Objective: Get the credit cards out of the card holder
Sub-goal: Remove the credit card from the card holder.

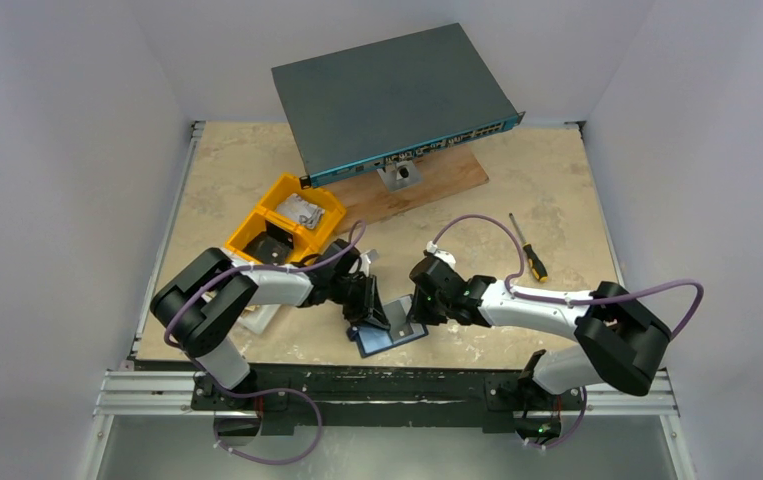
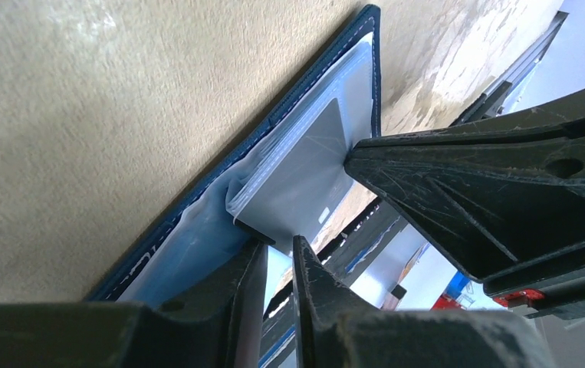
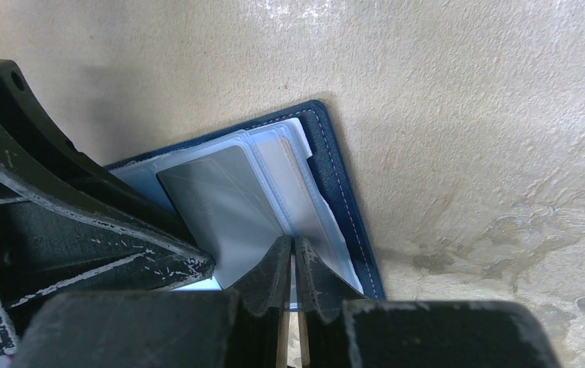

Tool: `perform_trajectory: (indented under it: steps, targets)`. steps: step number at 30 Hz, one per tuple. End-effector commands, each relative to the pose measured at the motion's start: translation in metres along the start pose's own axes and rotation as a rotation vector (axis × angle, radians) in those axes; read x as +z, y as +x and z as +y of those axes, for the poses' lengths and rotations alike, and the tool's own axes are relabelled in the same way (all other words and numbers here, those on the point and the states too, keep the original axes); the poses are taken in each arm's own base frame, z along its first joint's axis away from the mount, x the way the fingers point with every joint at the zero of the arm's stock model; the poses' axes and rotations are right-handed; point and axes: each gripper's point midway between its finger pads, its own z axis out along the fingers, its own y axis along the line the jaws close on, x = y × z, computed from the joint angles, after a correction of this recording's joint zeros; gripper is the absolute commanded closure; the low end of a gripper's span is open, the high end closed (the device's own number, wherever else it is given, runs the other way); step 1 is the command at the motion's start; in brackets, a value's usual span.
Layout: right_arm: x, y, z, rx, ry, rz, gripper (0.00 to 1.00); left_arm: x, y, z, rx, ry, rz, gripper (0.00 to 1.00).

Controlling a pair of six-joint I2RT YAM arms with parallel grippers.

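While both claws crowd in over it, the holder (image 1: pixel 390 335) lies open on the table (image 1: pixel 557 200), right beneath the two sets of tips and not far from the edge where the arms are bolted. The left claw (image 2: pixel 277 247) is narrow, with a slim gap between its fingers. A grey card (image 2: pixel 304 176) in a raised clear sleeve stands just ahead of those tips, one corner meeting a finger. Whether anything is pinched in that gap I cannot tell. The right claw (image 3: pixel 290 251) is shut, its tips against the edge of the sleeves (image 3: pixel 293 180) just in front of it. I can't make out whether a sleeve is nipped there either. The card sits inside its sleeve, not yet out.

What worries me is the pull. If the left claw catches plastic along with the card, or plastic alone, the sleeve will come up and the card will stay in. Then the whole holder could lift or skid under the claws, because I doubt the right claw's small purchase would pin it. A hard tug might crease or tear the thin sleeve. A thin, slick card can also slip from a shallow pinch and flick away, perhaps off the near edge. And the claws work almost tip to tip, so a small sideways drift by either could knock them together and jog the sleeve loose.
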Motion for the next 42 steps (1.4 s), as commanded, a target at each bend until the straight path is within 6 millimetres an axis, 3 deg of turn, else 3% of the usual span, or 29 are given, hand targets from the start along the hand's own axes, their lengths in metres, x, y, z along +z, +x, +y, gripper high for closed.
perform_trajectory:
  steps: [1, 18, 26, 39, 42]
  targets:
    - [0.008, 0.032, -0.044, -0.022, 0.141, 0.097, 0.97, -0.002, 0.001, -0.010, 0.049, 0.068, 0.003, 0.84]
    - [0.011, 0.034, -0.045, -0.022, 0.147, 0.104, 0.97, 0.000, 0.010, -0.025, 0.070, 0.189, 0.066, 0.94]
    - [0.011, 0.034, -0.045, -0.022, 0.145, 0.103, 0.97, 0.001, 0.010, -0.024, 0.076, 0.184, 0.077, 0.87]
    - [0.011, 0.033, -0.044, -0.023, 0.143, 0.102, 0.97, 0.003, 0.013, -0.017, 0.099, 0.151, 0.098, 0.92]
    - [0.011, 0.032, -0.043, -0.025, 0.143, 0.101, 0.98, 0.004, 0.010, -0.018, 0.093, 0.148, 0.096, 0.85]
